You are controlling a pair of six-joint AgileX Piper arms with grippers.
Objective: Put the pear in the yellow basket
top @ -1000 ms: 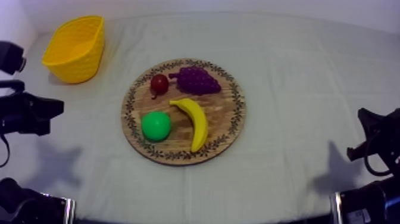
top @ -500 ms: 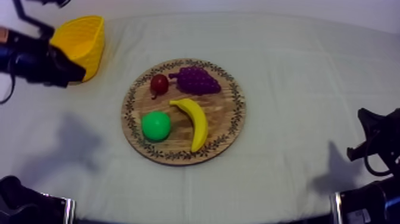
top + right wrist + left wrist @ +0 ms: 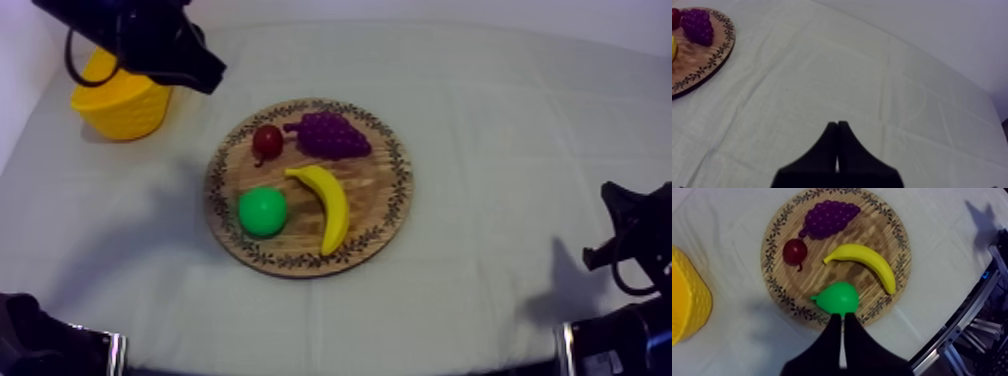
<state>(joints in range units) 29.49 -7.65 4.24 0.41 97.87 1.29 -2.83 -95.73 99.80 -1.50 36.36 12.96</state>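
Note:
The green pear lies on the near left part of the round wooden board. My left gripper hangs high at the back left, between the yellow basket and the board. In the left wrist view its fingers lie together as a narrow wedge, so my left gripper is shut on nothing, and it looks down on the pear from well above. My right gripper is shut too, over bare cloth, with my right arm low at the right edge.
The board also carries a bunch of grapes, a banana and a small red fruit. The basket stands left of the board. Bare cloth stretches from the board to the right arm.
My left arm has risen from the left edge of the table, swung to the back over the basket and moved right toward the board. The right arm and the fruit have not moved.

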